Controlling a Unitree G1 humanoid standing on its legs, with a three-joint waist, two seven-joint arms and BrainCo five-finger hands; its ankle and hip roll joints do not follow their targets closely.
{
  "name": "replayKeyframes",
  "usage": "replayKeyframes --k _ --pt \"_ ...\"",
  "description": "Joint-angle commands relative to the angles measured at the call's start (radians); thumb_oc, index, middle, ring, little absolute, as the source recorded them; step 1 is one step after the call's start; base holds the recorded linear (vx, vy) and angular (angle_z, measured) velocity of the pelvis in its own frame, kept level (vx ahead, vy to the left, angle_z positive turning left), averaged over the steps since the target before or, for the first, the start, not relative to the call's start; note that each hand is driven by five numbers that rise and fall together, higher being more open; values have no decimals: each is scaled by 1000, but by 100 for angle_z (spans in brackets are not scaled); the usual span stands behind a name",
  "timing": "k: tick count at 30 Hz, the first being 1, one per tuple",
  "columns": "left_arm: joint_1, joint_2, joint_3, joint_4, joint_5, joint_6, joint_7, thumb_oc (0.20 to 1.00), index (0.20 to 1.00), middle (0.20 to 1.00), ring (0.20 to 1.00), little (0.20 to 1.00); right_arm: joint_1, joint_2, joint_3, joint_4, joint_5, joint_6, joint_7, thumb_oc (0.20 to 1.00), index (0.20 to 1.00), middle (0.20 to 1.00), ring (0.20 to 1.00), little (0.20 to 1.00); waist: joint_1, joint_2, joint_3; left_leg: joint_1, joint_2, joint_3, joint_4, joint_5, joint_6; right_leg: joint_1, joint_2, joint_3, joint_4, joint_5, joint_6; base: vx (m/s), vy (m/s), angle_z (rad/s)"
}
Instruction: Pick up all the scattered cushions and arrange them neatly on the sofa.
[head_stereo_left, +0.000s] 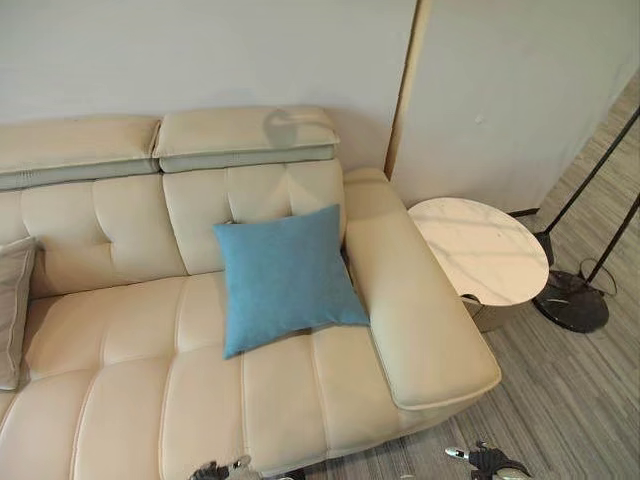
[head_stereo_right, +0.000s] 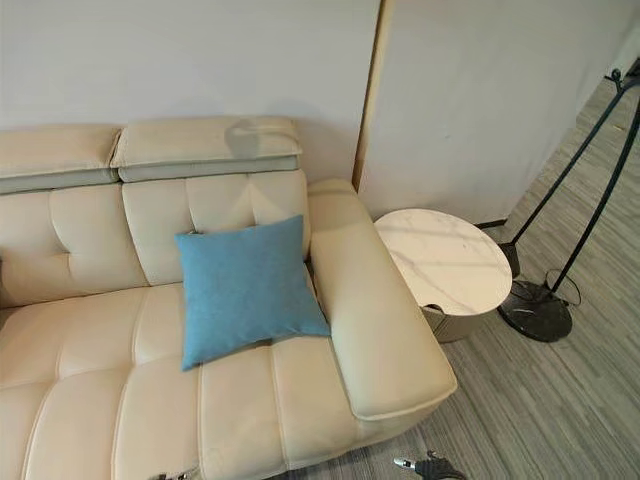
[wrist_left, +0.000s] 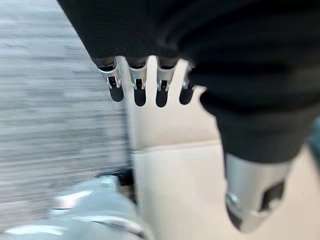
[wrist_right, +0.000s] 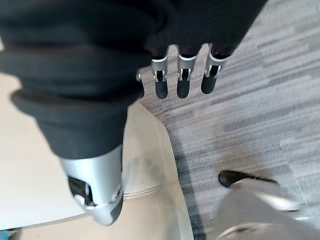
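A blue cushion (head_stereo_left: 285, 275) stands upright on the cream leather sofa (head_stereo_left: 130, 360), leaning on the backrest beside the sofa's right armrest (head_stereo_left: 420, 320). A grey cushion (head_stereo_left: 12, 305) rests against the backrest at the far left, partly cut off by the view's edge. My left hand (head_stereo_left: 225, 468) hangs low at the sofa's front edge; in the left wrist view its fingers (wrist_left: 138, 82) are relaxed and hold nothing. My right hand (head_stereo_left: 490, 460) hangs over the floor in front of the armrest, and its fingers (wrist_right: 182, 82) are relaxed and empty too.
A round marble-topped side table (head_stereo_left: 480, 250) stands right of the armrest. Right of it is a floor lamp with a black round base (head_stereo_left: 570, 300) and slanted black poles. Grey striped wood floor (head_stereo_left: 560, 400) lies to the right; a pale wall rises behind the sofa.
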Motion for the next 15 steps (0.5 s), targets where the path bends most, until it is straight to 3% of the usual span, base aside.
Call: replayKeyframes --k 1,3,4,6,10,12,15 --pt "-82 9 30 16 36 -10 4 1000 1000 1000 1000 1000 -27 -18 30 -5 -5 -23 2 1000 1000 1000 1000 1000 -2 -19 37 -78 -49 -130 -9 -3 -50 41 80 36 -68 -9 -6 -362 -296 -12" --pt "-85 8 31 12 35 -9 7 1000 1000 1000 1000 1000 -27 -22 32 -4 -9 -22 0 1000 1000 1000 1000 1000 -5 -19 44 -89 -49 -138 -9 4 -56 33 84 27 -70 -3 -8 -377 -247 10" --pt "-96 10 28 5 28 -14 17 1000 1000 1000 1000 1000 -30 -30 38 4 -14 -25 -7 1000 1000 1000 1000 1000 -7 -20 68 -122 -45 -173 -9 8 -71 7 89 14 -60 1 -16 -484 -245 34" --pt "-108 15 30 1 24 -22 27 1000 1000 1000 1000 1000 -39 -38 48 1 -20 -24 -14 1000 1000 1000 1000 1000 0 -31 84 -97 -65 -231 -9 -5 -59 -15 79 12 -54 22 -17 -378 -176 24" --pt "-95 16 48 -1 15 -22 32 1000 1000 1000 1000 1000 -35 -30 56 -7 -21 -20 -6 1000 1000 1000 1000 1000 -6 -44 62 -49 -58 -200 33 -49 -45 -27 61 8 -86 50 -13 -190 -84 -14" --pt "-84 13 56 -3 10 -23 33 1000 1000 1000 1000 1000 -36 -29 61 -12 -24 -21 -4 1000 1000 1000 1000 1000 -4 -53 46 -10 -66 -203 110 -120 -30 -29 46 10 -109 69 -13 -145 -35 1" --pt "-82 8 54 -4 3 -18 29 1000 1000 1000 1000 1000 -39 -31 65 -13 -30 -19 -3 1000 1000 1000 1000 1000 -6 -51 40 24 -59 -181 139 -159 -24 -33 43 8 -115 72 -13 -82 19 11"
